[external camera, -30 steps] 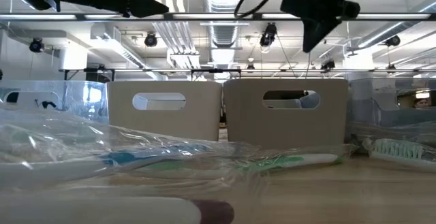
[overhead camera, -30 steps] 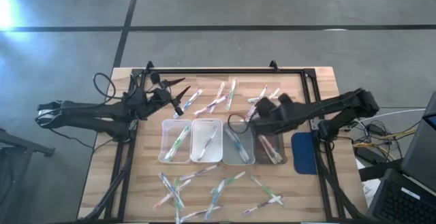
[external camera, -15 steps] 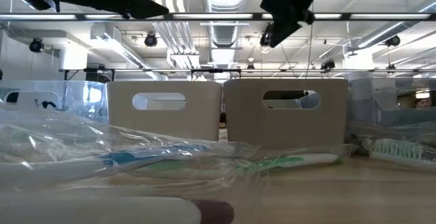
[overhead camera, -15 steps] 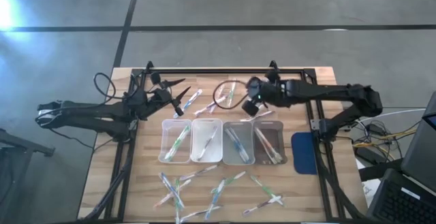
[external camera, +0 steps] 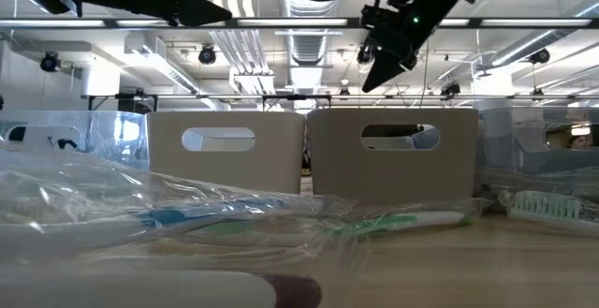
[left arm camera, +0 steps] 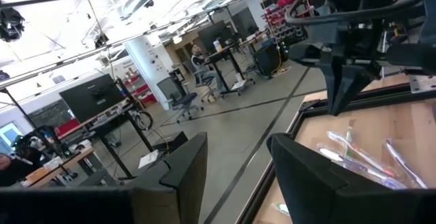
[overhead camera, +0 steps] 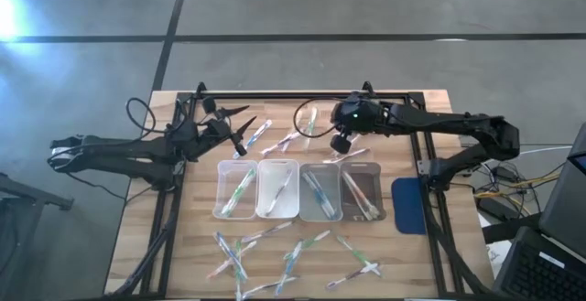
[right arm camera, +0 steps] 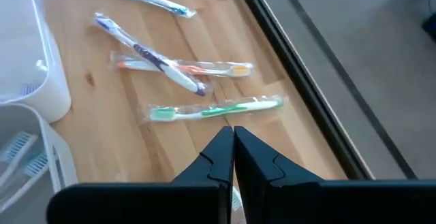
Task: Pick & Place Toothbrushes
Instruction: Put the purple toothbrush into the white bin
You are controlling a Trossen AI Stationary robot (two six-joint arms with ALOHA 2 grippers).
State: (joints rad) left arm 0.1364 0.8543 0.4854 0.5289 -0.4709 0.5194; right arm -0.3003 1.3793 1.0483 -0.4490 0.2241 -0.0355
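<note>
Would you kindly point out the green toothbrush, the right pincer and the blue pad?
green toothbrush (right arm camera: 216, 110): right wrist view, mid-handle.
right pincer (right arm camera: 234, 137): right wrist view, between the shut fingertips.
blue pad (overhead camera: 408, 205): high view, centre of its surface.

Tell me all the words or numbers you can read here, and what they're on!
None can be read.
Toothbrushes: their clear wrappers show no print that can be made out.
Trays: no labels visible.
Beige bins: plain, only handle holes.
Monitors in the room behind: dark, nothing legible.
</note>
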